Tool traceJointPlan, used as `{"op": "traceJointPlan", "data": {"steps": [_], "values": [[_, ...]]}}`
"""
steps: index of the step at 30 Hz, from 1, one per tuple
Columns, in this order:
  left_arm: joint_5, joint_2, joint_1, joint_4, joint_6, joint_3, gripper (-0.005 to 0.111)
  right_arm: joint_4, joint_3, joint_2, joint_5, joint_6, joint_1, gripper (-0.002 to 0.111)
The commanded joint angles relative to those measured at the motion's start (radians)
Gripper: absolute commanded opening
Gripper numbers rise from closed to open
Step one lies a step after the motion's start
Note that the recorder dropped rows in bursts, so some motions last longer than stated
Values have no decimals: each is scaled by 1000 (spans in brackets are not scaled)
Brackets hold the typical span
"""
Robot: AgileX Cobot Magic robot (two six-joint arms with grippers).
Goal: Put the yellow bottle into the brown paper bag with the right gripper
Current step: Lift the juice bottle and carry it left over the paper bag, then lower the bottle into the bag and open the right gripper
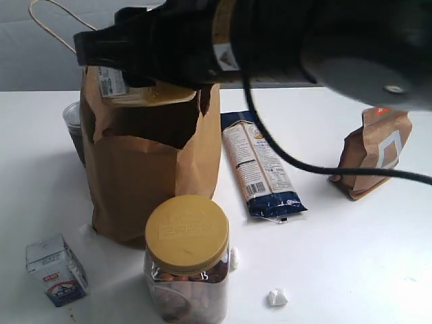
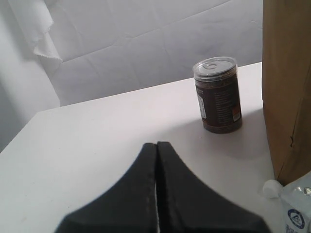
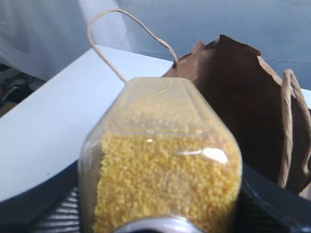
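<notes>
The yellow bottle (image 1: 147, 94) hangs on its side over the open top of the brown paper bag (image 1: 150, 162), with my right gripper (image 1: 128, 75) shut on it. In the right wrist view the clear bottle (image 3: 160, 170), full of yellow grains, fills the middle between the black lattice fingers (image 3: 46, 213). The bag's torn rim (image 3: 228, 87) and a cord handle (image 3: 289, 126) lie just beyond it. The bottle's cap shows at the bottom of the view. My left gripper (image 2: 156, 144) is shut on nothing, well above the white table.
A clear jar with a yellow lid (image 1: 187, 253) stands in front of the bag. A small carton (image 1: 55, 271) sits at the front left, and a dark can (image 2: 217, 95) behind the bag. A blue-and-white packet (image 1: 260, 165) and a brown pouch (image 1: 374, 152) lie to the right.
</notes>
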Motion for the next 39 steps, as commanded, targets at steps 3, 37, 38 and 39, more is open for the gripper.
{"op": "traceJointPlan", "data": {"steps": [3, 37, 38, 39], "values": [[-6, -2, 0, 0, -7, 5, 0, -82, -203, 170, 252, 34, -6, 1], [-6, -2, 0, 0, -7, 5, 0, 87, -17, -230, 183, -124, 24, 0], [-6, -2, 0, 0, -7, 5, 0, 101, 12, -251, 172, -127, 8, 0], [-6, -2, 0, 0, -7, 5, 0, 120, 76, -307, 146, -131, -38, 0]]}}
